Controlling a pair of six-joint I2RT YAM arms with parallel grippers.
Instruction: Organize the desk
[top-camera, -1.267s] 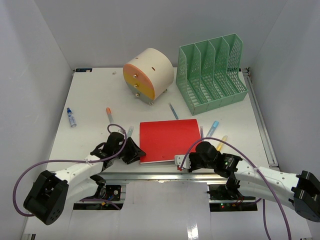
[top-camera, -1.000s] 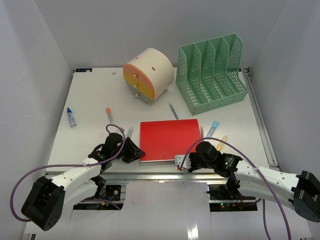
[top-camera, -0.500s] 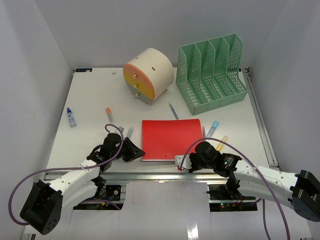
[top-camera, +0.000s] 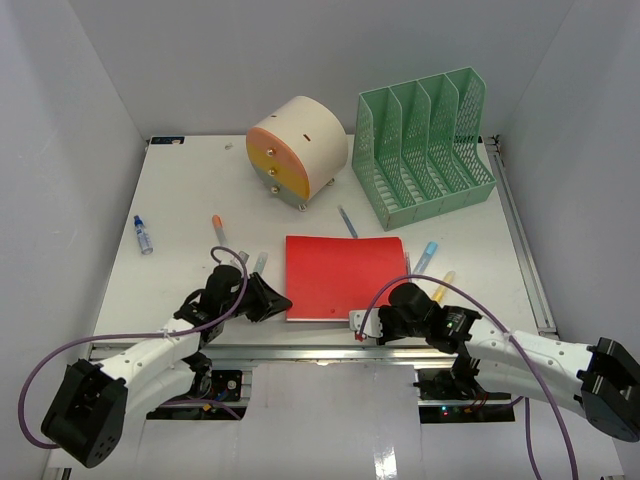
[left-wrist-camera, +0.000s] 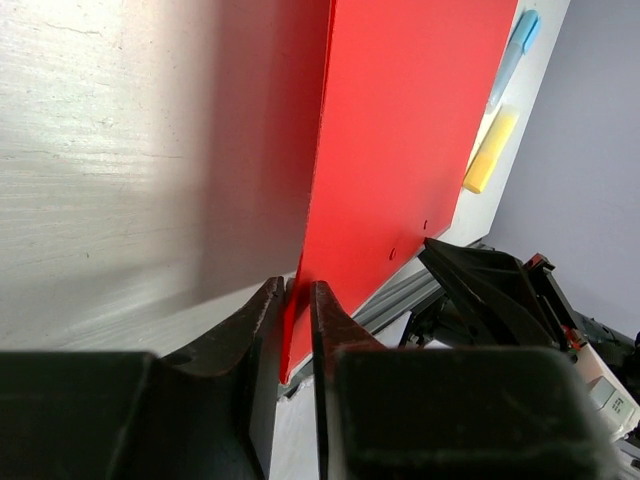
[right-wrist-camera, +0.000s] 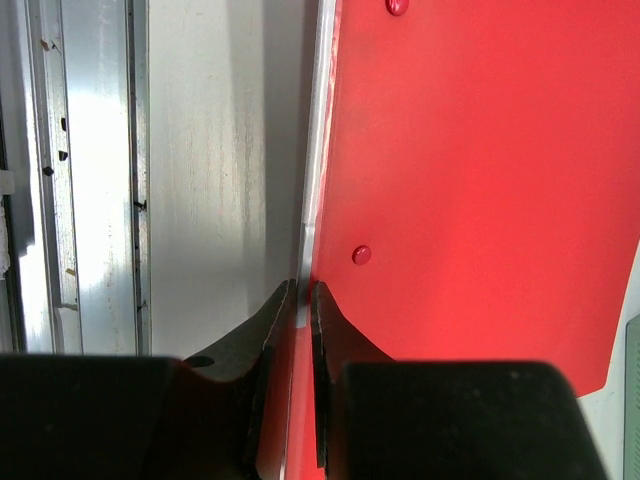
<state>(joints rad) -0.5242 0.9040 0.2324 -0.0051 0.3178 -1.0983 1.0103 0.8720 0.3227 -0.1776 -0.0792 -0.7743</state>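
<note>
A red folder (top-camera: 342, 275) is held up over the front of the white desk (top-camera: 190, 190). My left gripper (top-camera: 274, 301) is at the folder's near left corner, and in the left wrist view its jaws (left-wrist-camera: 297, 300) are slightly open around the folder's thin edge (left-wrist-camera: 400, 150). My right gripper (top-camera: 374, 322) holds the near right corner. In the right wrist view its jaws (right-wrist-camera: 303, 295) pinch the folder's (right-wrist-camera: 480, 150) edge beside a metal strip.
A round drawer unit (top-camera: 297, 150) and a green file rack (top-camera: 425, 145) stand at the back. Loose on the desk are a blue-capped tube (top-camera: 144, 235), an orange pen (top-camera: 218, 228), a blue pen (top-camera: 347, 221), a blue highlighter (top-camera: 427, 255) and a yellow one (top-camera: 444, 286). The aluminium rail (top-camera: 320, 352) runs along the front.
My left gripper has narrowed around the folder's corner. The folder has slid slightly right and away. The right gripper kept its grip.
</note>
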